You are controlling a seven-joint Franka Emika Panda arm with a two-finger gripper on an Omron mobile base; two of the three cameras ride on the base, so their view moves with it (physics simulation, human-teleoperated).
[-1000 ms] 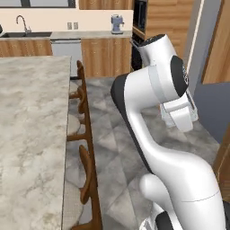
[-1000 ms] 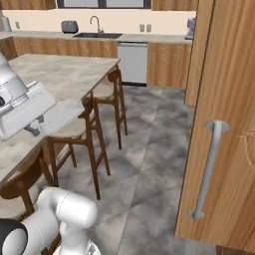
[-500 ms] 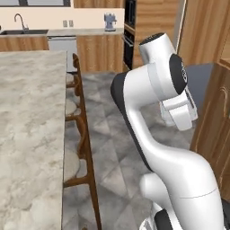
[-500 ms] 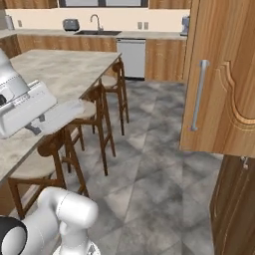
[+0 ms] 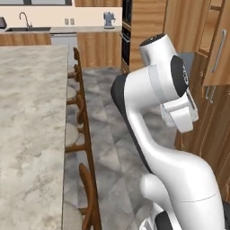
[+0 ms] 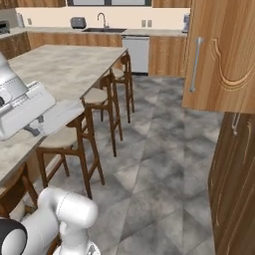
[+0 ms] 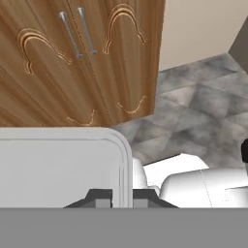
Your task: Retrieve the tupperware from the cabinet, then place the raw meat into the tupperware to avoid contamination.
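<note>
The tall warm-brown cabinet (image 7: 104, 72) stands shut in the hand view, with carved arches and paired silver bar handles (image 7: 70, 35). The same cabinet (image 6: 226, 50) rises at the right of the right base view, where one handle (image 6: 195, 63) shows, and its door (image 5: 216, 58) shows at the right edge of the left base view. My gripper (image 7: 122, 197) is held back from the doors, its dark tips holding the rim of the tupperware between them. My gripper (image 6: 34, 129) also hangs away from the island's edge. The raw meat is out of view.
A long marble-topped island (image 5: 27, 117) lies to my left, with wooden stools (image 6: 99, 97) along its side. Grey tiled floor (image 6: 159, 164) runs between the island and the cabinet. A sink (image 6: 102, 29) and a dishwasher (image 6: 135, 52) line the back wall.
The whole picture has shifted, so the camera moved with the base. The cabinet now stands farther off and smaller on the right. The arm keeps the same pose.
</note>
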